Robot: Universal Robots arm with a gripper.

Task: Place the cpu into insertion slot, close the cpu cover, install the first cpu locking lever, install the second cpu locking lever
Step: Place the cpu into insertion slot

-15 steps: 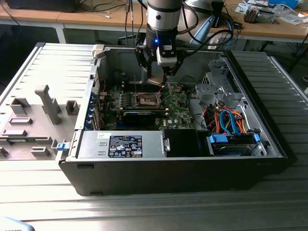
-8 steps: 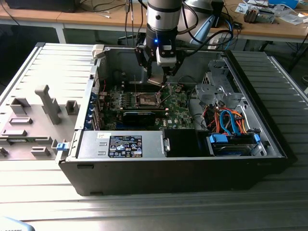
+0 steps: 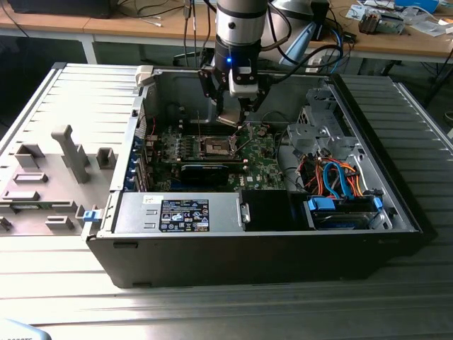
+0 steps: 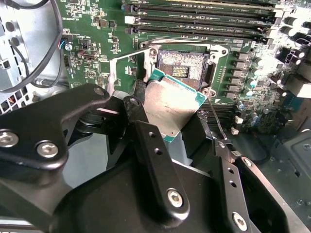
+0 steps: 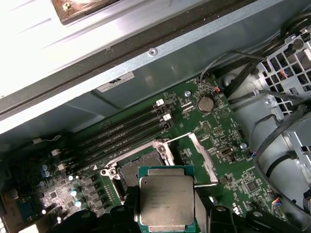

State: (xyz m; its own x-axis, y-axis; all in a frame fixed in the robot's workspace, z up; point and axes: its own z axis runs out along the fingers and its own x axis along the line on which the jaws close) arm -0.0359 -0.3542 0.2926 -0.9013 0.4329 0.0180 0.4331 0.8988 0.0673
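End effector (image 3: 236, 119) around cpu (image 5: 166, 199) near slot (image 4: 183, 65)

Black claw (image 4: 169, 115) with jointed metal fingers (image 4: 150, 155), silver screws (image 4: 176, 198) studding them; above the claw, a silver-grey arm (image 3: 241, 21), blue light (image 3: 230, 61).

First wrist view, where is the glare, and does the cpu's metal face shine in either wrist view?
In the first wrist view the ribbed table outside the computer case is washed out white, while the cpu looks evenly matte; in the second wrist view the cpu face carries a bright sheen, and the black hand gripping it is dark.
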